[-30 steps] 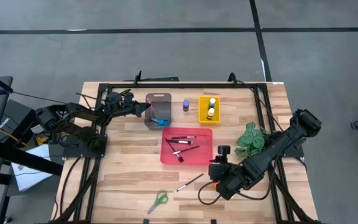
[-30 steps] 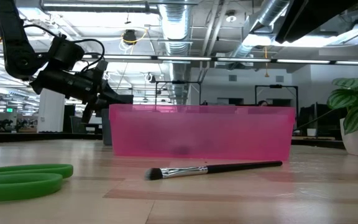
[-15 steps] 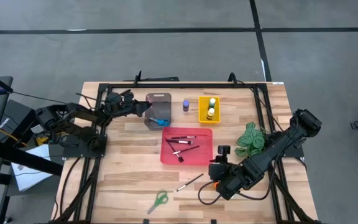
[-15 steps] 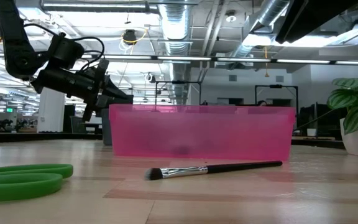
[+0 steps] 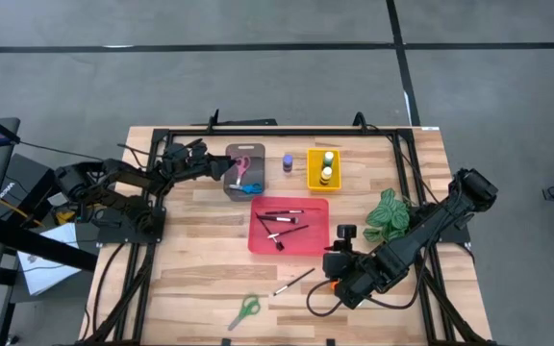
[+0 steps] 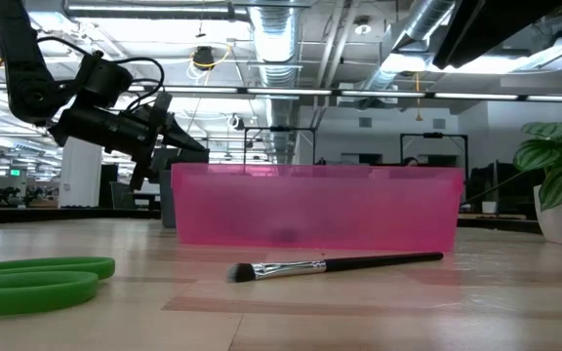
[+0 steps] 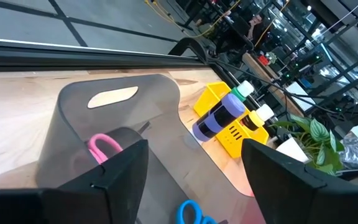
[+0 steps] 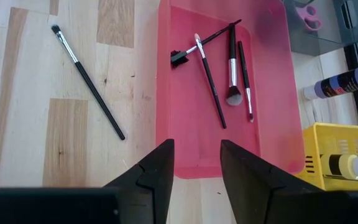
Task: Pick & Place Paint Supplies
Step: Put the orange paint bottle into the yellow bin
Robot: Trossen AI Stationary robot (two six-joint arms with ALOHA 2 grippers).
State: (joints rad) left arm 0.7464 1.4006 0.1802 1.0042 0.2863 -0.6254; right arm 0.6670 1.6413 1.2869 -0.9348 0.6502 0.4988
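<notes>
My left gripper [image 5: 225, 171] [image 7: 191, 169] hovers open at the left rim of the grey tray [image 5: 250, 151]; nothing is between its fingers. Pink scissors [image 7: 104, 147] and blue scissors [image 5: 249, 188] lie inside that tray. A purple bottle [image 5: 287, 162] stands on the table beside the yellow tray [image 5: 313, 179], which holds bottles. The red tray [image 5: 261, 242] holds several brushes. On the near table lie a loose brush [image 5: 294, 282] [image 8: 87, 83] and green scissors [image 5: 245, 309]. My right gripper [image 5: 333, 269] [image 8: 196, 168] hangs open above the table, near the red tray's front right corner.
A green leafy plant [image 5: 388, 213] stands at the right, close to my right arm. A black frame [image 5: 287, 134] borders the table's far side and both ends. Bare wood lies left of the red tray and along the near edge.
My left gripper has opened over the grey tray and let go of the pink scissors, which have dropped and now lie flat in the tray beside the blue scissors. The arm has stayed where it was. My right arm has kept still.
</notes>
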